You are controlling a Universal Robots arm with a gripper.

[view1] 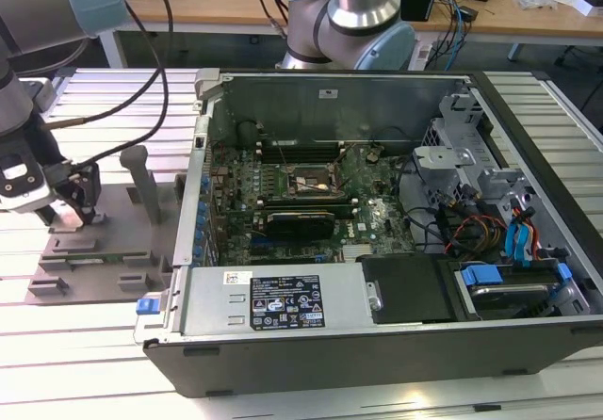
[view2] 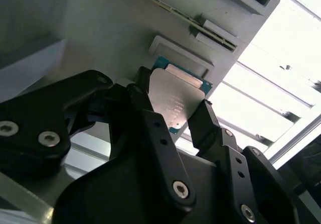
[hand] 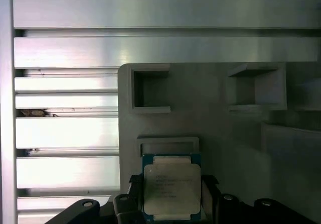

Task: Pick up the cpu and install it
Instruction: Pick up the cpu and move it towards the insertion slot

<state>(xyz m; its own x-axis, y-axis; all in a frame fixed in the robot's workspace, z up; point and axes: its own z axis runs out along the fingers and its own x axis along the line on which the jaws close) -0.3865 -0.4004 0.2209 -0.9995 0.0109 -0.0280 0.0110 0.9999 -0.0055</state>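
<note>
- Gripper (view1: 73,203) hangs over the grey fixture (view1: 104,250) at the exterior view's far left, well apart from the open computer case (view1: 377,326).
- Its two black fingers (view2: 150,118) are closed on the cpu (view2: 175,98), one pressing each of two opposite edges. The pale metal top is left bare between them.
- An edge grip like this probably serves to keep the pads off the top and underside, and to hold the chip square for seating.
- In the first wrist view the cpu (hand: 172,184) lies flat to the fixture's face (hand: 225,133), just beside a shallow framed recess (hand: 168,146). By its outline, that recess looks shaped to hold a chip of this kind.
- I cannot tell whether the chip is clear of the fixture or touching it.
- Two deeper square pockets (hand: 150,88) sit farther along the fixture. Beyond them are the ribbed aluminium slats of the table (hand: 65,48).
- On the motherboard, the socket (view1: 306,183) sits near the middle of the case, behind a long black card (view1: 300,222). It lies to the exterior view's right of the gripper, with the case wall between them.
- As things stand, the pick looks made or nearly made, and the install is not yet begun.
</note>
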